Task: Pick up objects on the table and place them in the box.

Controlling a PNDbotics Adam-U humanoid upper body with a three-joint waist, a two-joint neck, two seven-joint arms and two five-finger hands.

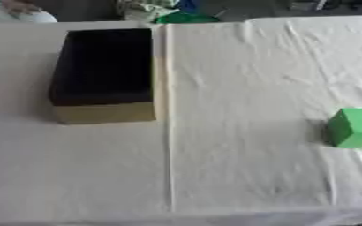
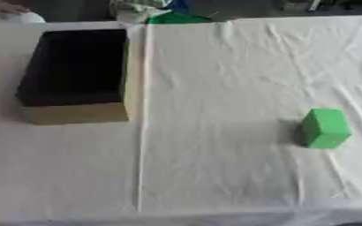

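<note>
One green block point(image 2: 325, 128) sits whole in the right eye view, well apart from the box point(image 2: 74, 73); neither hand shows.

A table point(image 1: 238, 176) fills the view, draped in a creased white cloth point(image 2: 230, 79) with a long fold running down it. Beyond the far edge it's dark floor, and a clutter of green and blue things point(image 1: 176, 13) too blurred to name.

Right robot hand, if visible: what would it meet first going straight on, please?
It shows in neither view, so its line cannot be told; the green cube lies on that side.
</note>
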